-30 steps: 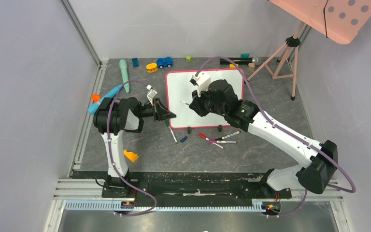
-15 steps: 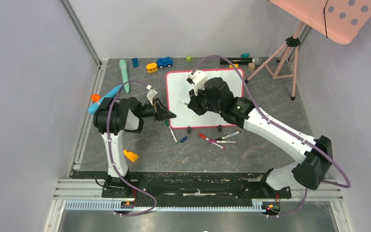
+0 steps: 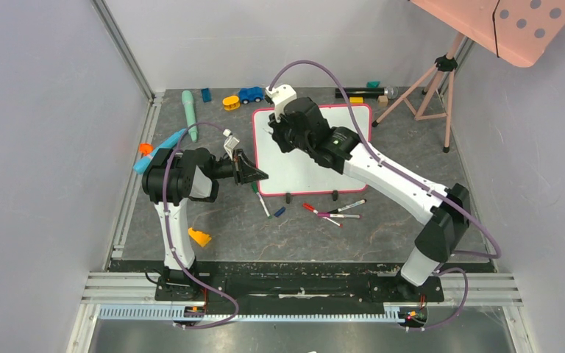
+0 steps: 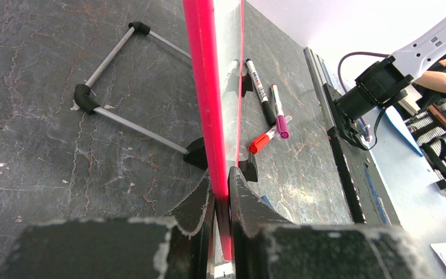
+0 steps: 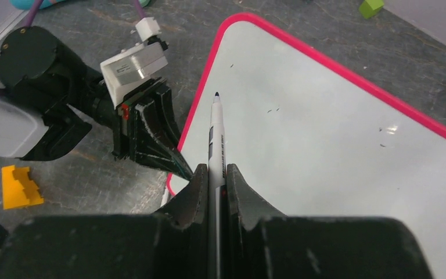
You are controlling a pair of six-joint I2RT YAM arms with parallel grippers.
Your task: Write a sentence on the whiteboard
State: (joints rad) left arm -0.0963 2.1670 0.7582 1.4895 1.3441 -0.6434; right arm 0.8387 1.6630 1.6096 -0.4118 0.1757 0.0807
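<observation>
The whiteboard [image 3: 303, 170], glossy white with a pink-red frame, stands tilted on two black clip feet at mid-table. Its face [image 5: 325, 133] is blank except for a few small dark specks; no sentence shows on it. My left gripper [image 3: 260, 176] is shut on the board's left frame edge [image 4: 200, 87], with the jaws pinching the red rim [image 4: 220, 174]. My right gripper [image 3: 278, 137] is shut on a white marker [image 5: 215, 131], uncapped, whose dark tip points at the board's upper left area close to the frame. The right gripper [image 5: 216, 168] is above the board.
Several loose markers [image 3: 331, 212] lie in front of the board, and a green one [image 3: 259, 197] lies by its left foot. A yellow block [image 3: 199, 237] sits near left. Toys [image 3: 250, 94] line the back. A tripod [image 3: 434, 81] and a salmon dotted panel [image 3: 515, 26] are at the back right.
My right arm has carried the marker from over the board's middle up and left to its upper left corner. The left gripper has stayed clamped on the frame.
</observation>
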